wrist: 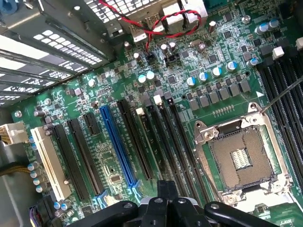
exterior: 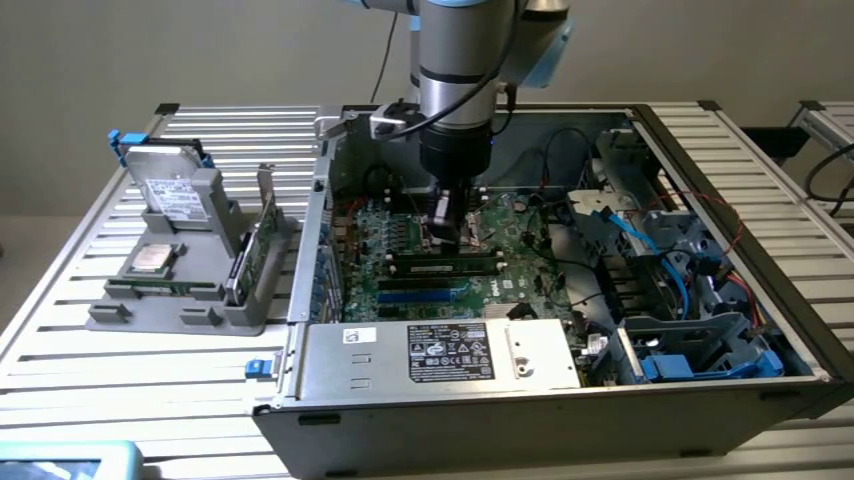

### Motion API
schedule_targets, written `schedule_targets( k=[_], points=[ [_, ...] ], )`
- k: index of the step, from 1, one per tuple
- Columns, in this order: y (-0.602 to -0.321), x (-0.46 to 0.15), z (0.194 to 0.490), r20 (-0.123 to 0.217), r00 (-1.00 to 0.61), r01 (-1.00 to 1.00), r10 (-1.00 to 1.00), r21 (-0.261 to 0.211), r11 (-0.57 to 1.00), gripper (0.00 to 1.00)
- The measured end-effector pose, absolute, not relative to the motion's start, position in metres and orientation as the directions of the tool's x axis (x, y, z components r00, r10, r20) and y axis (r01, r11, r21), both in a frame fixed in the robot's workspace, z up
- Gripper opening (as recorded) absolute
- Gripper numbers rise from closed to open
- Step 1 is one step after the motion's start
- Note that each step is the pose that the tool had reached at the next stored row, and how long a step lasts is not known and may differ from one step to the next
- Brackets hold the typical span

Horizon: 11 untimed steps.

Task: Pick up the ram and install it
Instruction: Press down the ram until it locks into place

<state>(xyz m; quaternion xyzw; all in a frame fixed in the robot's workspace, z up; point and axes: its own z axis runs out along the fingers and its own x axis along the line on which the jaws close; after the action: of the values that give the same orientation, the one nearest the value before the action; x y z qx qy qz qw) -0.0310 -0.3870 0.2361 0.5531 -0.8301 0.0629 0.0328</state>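
Inside the open computer case point(exterior: 561, 395), the robot's gripper point(exterior: 445, 232) hangs low over the motherboard point(exterior: 527, 225), its jaws clenched with nothing visibly held between them. Just near of the fingertips, the ram point(exterior: 447, 267) lies lengthwise in one of the memory slots, its pale label strip facing up, with empty slots point(exterior: 420, 297) nearer still. Whether the stick is fully seated cannot be told.

To the exterior view's left, outside the case, a grey holder point(exterior: 187, 280) on the slatted table point(exterior: 80, 350) carries a hard drive point(exterior: 180, 195), a processor point(exterior: 154, 258) and an upright green card point(exterior: 247, 260).

The risk, by this reading, is contact: the closed fingers sit close above small board components, and a downward drift or a sideways swing could scrape capacitors or knock the stick askew if one end is not latched. Blue data cables point(exterior: 647, 235) and loose wiring on the far right of the case could also snag the arm.

The wrist view offers detail the exterior view lacks: an open processor socket point(wrist: 241, 158), a blue expansion slot point(wrist: 118, 146), a white one point(wrist: 47, 161), a twisted red-and-black wire point(wrist: 165, 23) near the rear ports, and the gripper's black body point(wrist: 163, 208). The exterior view gives the holder, the table and the power supply point(exterior: 447, 352).
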Motion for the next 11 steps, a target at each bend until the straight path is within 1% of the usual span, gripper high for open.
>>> schedule_targets(
  k=[11],
  points=[
    [-0.3870,-0.0310,0.2362,0.115,-0.501,-0.865,-0.857,-0.086,0.494,0.11]
  ],
)
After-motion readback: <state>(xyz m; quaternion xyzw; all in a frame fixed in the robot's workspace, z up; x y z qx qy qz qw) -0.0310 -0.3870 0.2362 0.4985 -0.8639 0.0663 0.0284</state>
